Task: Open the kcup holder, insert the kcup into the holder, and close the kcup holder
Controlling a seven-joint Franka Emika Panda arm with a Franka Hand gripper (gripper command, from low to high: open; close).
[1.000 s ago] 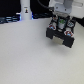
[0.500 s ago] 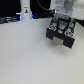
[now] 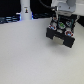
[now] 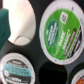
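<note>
The kcup holder (image 3: 61,34) is a black boxy unit on the pale table at the exterior view's right. My gripper (image 3: 62,24) hangs right over its top, with the white arm above it. Small green and white spots show on the holder under the gripper. The wrist view is very close and blurred. It shows one kcup (image 4: 62,30) with a green and white lid sitting in a dark round pocket, and a second lid (image 4: 15,67) beside it. My fingers do not show clearly, so I cannot tell whether they are open or shut.
A tall white bottle-like post (image 3: 24,9) stands at the back in the exterior view's left, before a dark rear edge with blue lights. The pale table (image 3: 30,57) spreads in front. A teal and white shape (image 4: 12,27) sits beside the lids.
The gripper stays over the holder, with only a slight shift; nothing else has visibly moved.
</note>
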